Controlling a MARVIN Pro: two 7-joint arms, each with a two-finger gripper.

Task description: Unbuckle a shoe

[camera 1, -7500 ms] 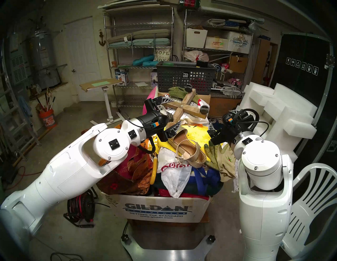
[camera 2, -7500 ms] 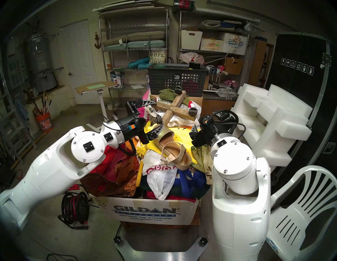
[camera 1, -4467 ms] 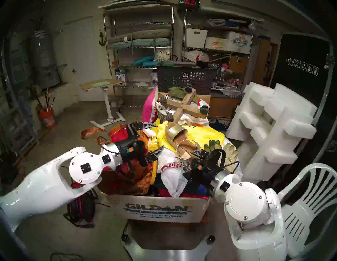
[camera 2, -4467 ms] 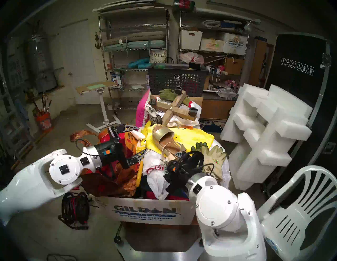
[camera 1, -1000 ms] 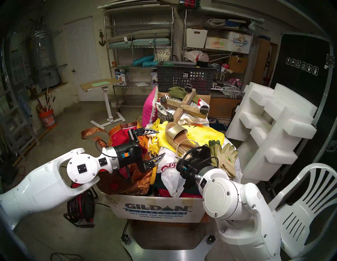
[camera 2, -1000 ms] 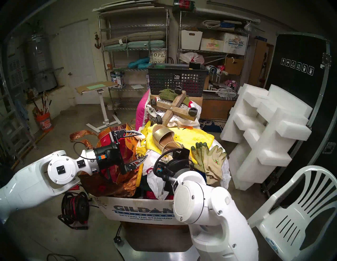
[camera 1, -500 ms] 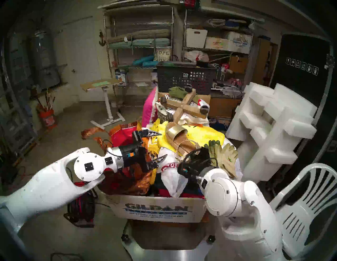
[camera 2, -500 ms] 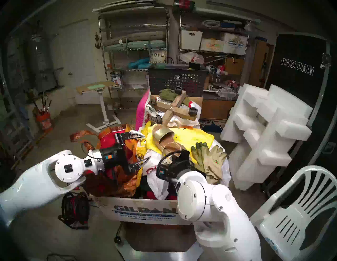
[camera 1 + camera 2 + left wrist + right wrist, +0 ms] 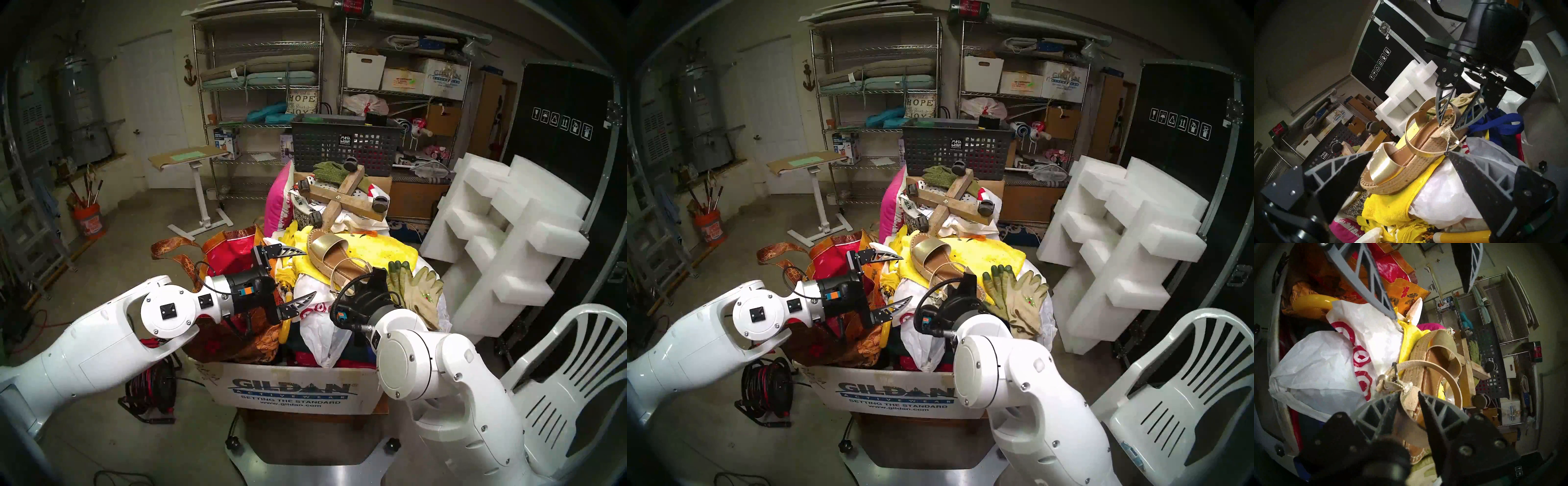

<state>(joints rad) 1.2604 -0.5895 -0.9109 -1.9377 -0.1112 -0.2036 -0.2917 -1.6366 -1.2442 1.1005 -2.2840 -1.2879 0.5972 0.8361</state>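
While the ankle strap [image 9: 1425,149] remains buckled, the right gripper [image 9: 1407,396] straddles the shoe [image 9: 339,259] heel, jaws narrow, contact unclear; the left gripper [image 9: 300,275] waits wide.

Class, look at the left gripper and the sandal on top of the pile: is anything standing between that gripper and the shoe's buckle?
Nothing visible does. In the left wrist view the left gripper, jaws wide open, faces the sandal across a clear gap, with the buckle in plain sight. The right gripper is at the heel, beyond the buckle, not in the path.

2 head views look down over the box [image 9: 295,393]; both wrist views share the sandal [image 9: 1407,162] close up.
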